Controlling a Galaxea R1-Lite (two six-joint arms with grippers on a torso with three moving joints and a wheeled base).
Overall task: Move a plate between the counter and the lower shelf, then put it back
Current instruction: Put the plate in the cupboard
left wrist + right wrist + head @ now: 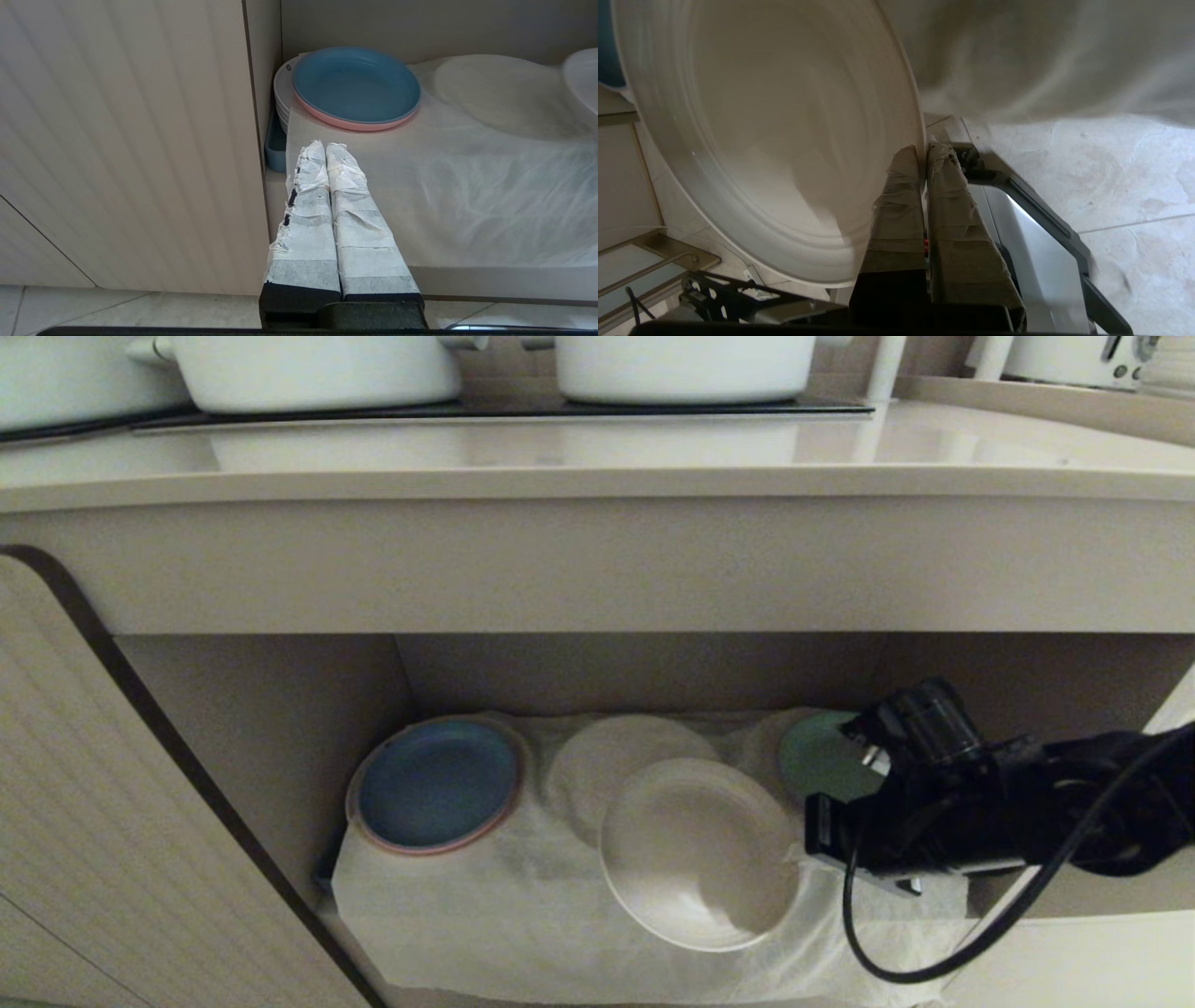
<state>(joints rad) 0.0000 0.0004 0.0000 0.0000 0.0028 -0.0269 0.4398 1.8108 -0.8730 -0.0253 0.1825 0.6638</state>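
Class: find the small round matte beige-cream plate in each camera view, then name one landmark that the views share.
Head view: small round matte beige-cream plate, centre-right, pinched at its rim by the right gripper.
Left wrist view: only an edge at the far right.
Right wrist view: fills the left half.
Shared landmark: wrinkled white cloth.

The plate (698,852) looks matt and cream, with faint rings on its smooth face. The counter (597,467) has a smooth, slightly glossy top that reflects the pots (317,369), and these look like white enamel. The cloth (444,196) on the lower shelf (280,728) is thin, white and wrinkled. The fingers (341,219) of the left gripper (326,147) are wrapped in rough, creased tape. The blue plate (357,86) looks like smooth matt plastic
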